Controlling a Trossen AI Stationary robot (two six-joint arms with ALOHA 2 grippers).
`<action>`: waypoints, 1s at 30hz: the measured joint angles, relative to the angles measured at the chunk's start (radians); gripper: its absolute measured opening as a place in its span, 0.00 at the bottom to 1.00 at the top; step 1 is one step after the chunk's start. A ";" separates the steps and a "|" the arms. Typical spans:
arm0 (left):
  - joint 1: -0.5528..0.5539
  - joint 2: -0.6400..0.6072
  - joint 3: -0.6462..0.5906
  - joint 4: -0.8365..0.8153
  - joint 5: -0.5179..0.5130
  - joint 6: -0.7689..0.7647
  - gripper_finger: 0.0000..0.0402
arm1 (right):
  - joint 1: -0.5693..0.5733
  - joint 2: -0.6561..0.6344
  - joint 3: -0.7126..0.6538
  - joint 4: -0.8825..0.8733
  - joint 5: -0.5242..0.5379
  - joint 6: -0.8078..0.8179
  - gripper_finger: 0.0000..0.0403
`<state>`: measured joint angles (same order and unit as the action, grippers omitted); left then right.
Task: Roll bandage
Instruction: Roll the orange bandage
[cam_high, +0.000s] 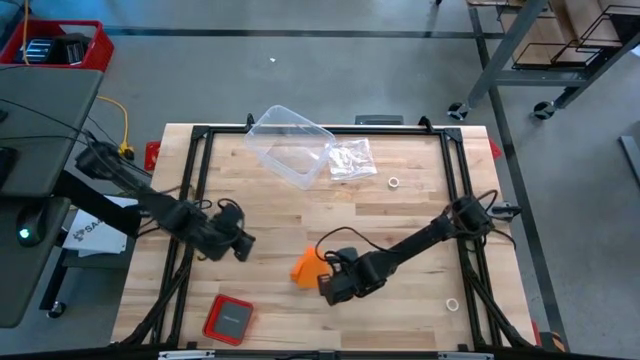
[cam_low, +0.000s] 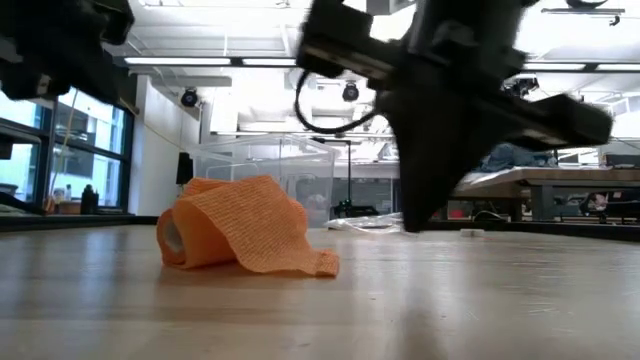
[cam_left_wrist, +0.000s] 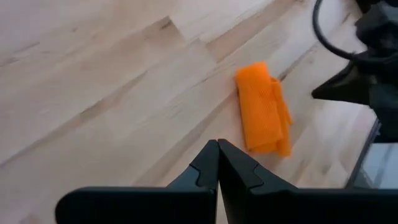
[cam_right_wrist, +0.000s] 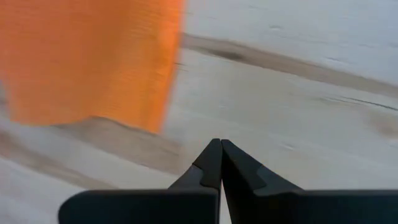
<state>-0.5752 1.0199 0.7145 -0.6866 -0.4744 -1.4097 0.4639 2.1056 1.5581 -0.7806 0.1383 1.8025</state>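
The bandage (cam_high: 307, 266) is a bright orange fabric roll lying on the wooden table near its front middle. Its loose end is draped over the roll and rests on the table (cam_low: 300, 262). It also shows in the left wrist view (cam_left_wrist: 262, 115) and close up in the right wrist view (cam_right_wrist: 93, 59). My right gripper (cam_high: 328, 287) is shut, just right of and nearer than the bandage, and empty. My left gripper (cam_high: 246, 247) is shut and empty, to the left of the bandage.
A clear plastic box (cam_high: 288, 145) and a crinkled clear plastic bag (cam_high: 351, 160) lie at the table's far side. A small red square case (cam_high: 227, 319) lies at the near left. Two small white rings (cam_high: 394, 183) (cam_high: 452, 305) lie on the right half.
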 joint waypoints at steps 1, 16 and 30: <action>0.007 0.035 -0.004 0.043 -0.002 0.001 0.00 | 0.003 0.000 0.000 -0.022 0.000 0.001 0.00; 0.133 0.520 -0.029 0.604 0.193 0.117 0.00 | -0.047 0.007 -0.100 0.129 0.000 0.000 0.00; 0.088 0.744 -0.028 1.011 0.313 0.024 0.00 | -0.031 0.059 -0.084 0.266 0.060 0.000 0.00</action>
<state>-0.4875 1.7640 0.6868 0.3246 -0.1616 -1.3859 0.4332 2.1647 1.4739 -0.5151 0.1982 1.8027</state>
